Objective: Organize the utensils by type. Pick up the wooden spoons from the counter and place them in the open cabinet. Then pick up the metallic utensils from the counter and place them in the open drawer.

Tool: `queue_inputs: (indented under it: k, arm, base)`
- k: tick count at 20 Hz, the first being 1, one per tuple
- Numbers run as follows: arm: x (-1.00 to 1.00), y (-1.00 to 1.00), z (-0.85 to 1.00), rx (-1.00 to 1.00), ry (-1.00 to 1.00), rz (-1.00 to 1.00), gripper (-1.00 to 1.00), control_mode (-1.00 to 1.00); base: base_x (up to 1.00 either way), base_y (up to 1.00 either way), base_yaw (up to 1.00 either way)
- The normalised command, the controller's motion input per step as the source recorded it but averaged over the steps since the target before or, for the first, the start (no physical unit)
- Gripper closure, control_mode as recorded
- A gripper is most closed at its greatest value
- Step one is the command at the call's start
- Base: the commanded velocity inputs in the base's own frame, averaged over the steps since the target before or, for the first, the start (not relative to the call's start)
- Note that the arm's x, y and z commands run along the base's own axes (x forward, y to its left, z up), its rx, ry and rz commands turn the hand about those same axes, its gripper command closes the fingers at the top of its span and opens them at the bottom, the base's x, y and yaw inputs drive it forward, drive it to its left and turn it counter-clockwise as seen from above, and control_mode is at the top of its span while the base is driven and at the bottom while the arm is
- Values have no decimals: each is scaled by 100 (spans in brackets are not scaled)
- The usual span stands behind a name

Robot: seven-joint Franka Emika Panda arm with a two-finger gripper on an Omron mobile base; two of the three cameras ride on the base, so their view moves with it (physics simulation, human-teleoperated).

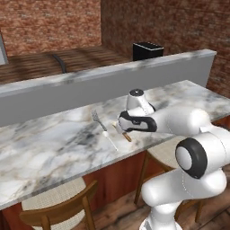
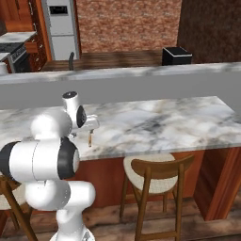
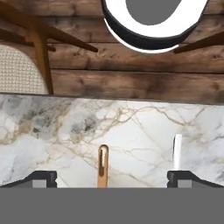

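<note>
White grey-veined counter [image 1: 54, 143] (orange-brown spoon [image 3: 103, 168])

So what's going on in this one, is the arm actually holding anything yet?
Not yet. The gripper hangs open just above the counter, near its front edge, with nothing between its fingers. In the hand view a wooden spoon handle lies between the fingertips, and a pale metallic handle sits beside it. From the left base view a fork lies on the marble left of the hand. Nothing has been lifted.

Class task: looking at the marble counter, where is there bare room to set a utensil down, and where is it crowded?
Bare marble lies on the counter right of the gripper, and left of the fork. Crowded: under the gripper, around the wooden handle.
</note>
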Motion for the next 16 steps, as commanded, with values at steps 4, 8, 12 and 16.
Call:
queue_inputs:
  k: [4, 8, 12, 16]
  arm:
    - [40, 0, -36, 0, 3, 1, -100, -100]
    - [29, 0, -37, 0, 1, 0, -100, -100]
    - [21, 0, -39, 0, 0, 0, -100, -100]
    - [22, 0, -37, 0, 0, 0, -100, -100]
  base:
    - [0, 0, 0]
    - [0, 0, 0]
    - [0, 0, 0]
    - [0, 0, 0]
